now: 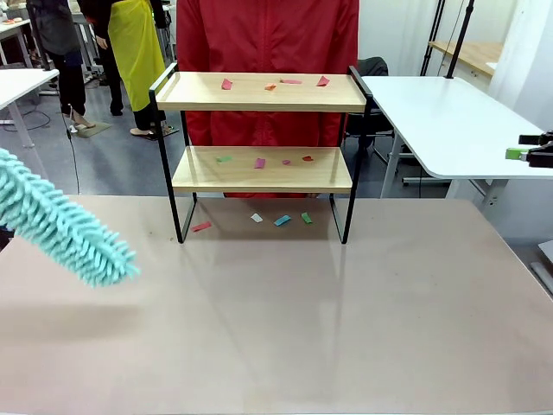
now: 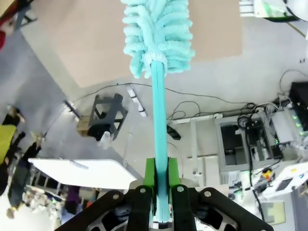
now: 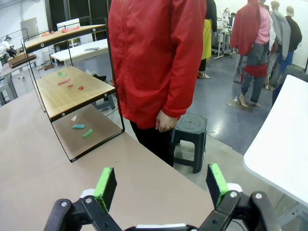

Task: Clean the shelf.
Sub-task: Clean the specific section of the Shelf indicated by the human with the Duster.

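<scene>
Gripping the handle of a teal duster (image 2: pixel 158 43), left fingers (image 2: pixel 149 172) clamp tight; right fingers (image 3: pixel 107 186) gape empty. Front view: shelf (image 1: pixel 207 177) at desk (image 1: pixel 302 328) far edge, paper scraps (image 1: pixel 259 162) on it, person (image 1: pixel 268 35) behind.

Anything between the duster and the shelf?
Front view: bare tabletop between the duster and the shelf; scraps lie on and under the shelf itself.

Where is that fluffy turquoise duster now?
In the front view the fluffy turquoise duster hangs over the beige table's left side, short of the two-tier wooden shelf; the left gripper is shut on its handle.
</scene>
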You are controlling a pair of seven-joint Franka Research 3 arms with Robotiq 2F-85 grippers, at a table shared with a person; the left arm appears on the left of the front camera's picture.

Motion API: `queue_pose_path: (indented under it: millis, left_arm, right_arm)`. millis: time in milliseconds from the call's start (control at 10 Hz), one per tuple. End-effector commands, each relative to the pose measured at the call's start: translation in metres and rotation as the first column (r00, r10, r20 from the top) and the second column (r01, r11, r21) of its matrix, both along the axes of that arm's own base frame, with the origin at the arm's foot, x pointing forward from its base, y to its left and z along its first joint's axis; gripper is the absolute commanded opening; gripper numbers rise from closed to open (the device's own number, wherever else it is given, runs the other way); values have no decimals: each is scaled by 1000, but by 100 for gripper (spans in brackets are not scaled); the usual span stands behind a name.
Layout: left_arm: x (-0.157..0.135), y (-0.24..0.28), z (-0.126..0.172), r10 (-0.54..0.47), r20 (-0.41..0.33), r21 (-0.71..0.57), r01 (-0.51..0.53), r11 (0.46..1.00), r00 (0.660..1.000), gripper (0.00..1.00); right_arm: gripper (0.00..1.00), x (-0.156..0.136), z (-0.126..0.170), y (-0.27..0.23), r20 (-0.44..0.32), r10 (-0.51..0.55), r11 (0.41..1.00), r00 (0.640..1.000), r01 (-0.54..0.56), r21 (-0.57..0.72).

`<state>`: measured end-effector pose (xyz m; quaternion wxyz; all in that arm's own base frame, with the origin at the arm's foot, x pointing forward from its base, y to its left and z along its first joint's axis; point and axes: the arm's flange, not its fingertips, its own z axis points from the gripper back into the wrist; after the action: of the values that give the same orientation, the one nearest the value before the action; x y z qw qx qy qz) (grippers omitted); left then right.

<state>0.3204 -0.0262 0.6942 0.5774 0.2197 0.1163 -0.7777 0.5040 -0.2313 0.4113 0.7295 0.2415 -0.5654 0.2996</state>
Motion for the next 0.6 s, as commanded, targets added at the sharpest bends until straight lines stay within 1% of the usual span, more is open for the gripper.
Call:
queue_pose_path:
  millis: [0, 100, 200, 300, 500]
  left_arm:
    - [-7, 2, -13, -39, -42, 32, 40, 999, 998, 13]
    - [-3, -2, -18, 0, -67, 8, 1, 1000, 998, 13]
    - [5, -2, -22, 69, -83, -55, -74, 996, 994, 13]
    - [-7, -7, -17, -22, -45, 13, 22, 1000, 999, 13]
    - [-7, -7, -17, -22, -45, 13, 22, 1000, 999, 13]
  right_arm:
    - [100, 1, 4, 5, -14, -17, 1000, 1000, 17, 2]
    - [100, 1, 4, 5, -14, -17, 1000, 1000, 17, 2]
    - [100, 1, 4, 5, -14, -17, 1000, 1000, 17, 2]
    - [100, 1, 4, 5, -14, -17, 1000, 1000, 17, 2]
    - [100, 1, 4, 5, -14, -17, 1000, 1000, 17, 2]
